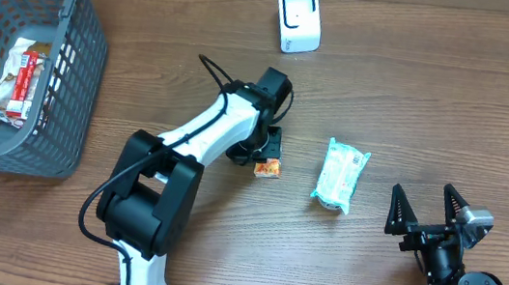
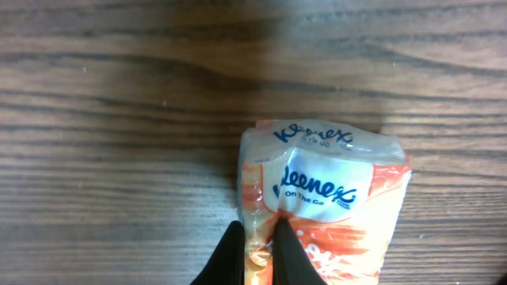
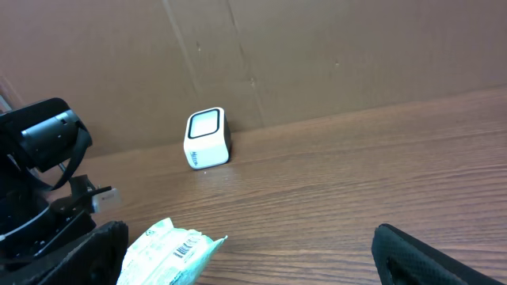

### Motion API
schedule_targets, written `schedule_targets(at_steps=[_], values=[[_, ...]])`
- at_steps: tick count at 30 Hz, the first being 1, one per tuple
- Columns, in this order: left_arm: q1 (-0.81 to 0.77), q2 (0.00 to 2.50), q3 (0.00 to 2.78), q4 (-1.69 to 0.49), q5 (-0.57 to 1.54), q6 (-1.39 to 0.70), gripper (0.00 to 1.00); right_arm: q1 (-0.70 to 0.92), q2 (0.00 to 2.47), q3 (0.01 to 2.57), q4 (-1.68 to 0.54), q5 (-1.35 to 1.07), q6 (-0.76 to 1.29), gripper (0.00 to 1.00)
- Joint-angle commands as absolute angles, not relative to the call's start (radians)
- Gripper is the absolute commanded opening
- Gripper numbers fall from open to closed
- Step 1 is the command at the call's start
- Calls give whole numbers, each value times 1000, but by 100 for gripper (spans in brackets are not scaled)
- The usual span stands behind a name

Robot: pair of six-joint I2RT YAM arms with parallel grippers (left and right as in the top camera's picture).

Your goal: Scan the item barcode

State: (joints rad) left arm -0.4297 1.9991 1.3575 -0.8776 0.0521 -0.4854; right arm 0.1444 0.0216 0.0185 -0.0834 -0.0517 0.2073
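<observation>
A small orange and white Kleenex tissue pack (image 2: pixel 325 198) lies on the wooden table, seen from overhead (image 1: pixel 268 168) near the middle. My left gripper (image 2: pixel 257 237) is shut on the pack's crinkled left edge, with the plastic pinched between its black fingers (image 2: pixel 289 257). The white box-shaped scanner (image 1: pixel 299 19) stands at the back of the table, also in the right wrist view (image 3: pixel 207 138). My right gripper (image 1: pixel 426 210) hangs open at the front right, nothing between its fingers (image 3: pixel 428 257). No barcode shows on the tissue pack.
A pale green wipes pack (image 1: pixel 341 175) with a printed barcode lies between the two arms, to the left of the right gripper (image 3: pixel 166 253). A grey mesh basket (image 1: pixel 71 91) at the left holds a red and white packet (image 1: pixel 19 80).
</observation>
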Motion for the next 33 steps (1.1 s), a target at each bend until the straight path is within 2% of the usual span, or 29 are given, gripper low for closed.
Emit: schedule_targets(at_steps=[1,7,14,23,33], values=[[-383,2027,1291,-838,68,-418,4,140,20,8,-81,-46,210,100],[-326,2027,1182,-715,196,-381,4,140,20,8,-81,-46,210,100],[-258,2023,1156,-760,72,-377,4,140,20,8,-81,-46,210,100],[-254,2022,1132,-778,-60,-445,4,140,20,8,-81,-46,210,100],[-254,1928,1161,-782,-31,-442,5,140,20,8,-81,-46,210,100]])
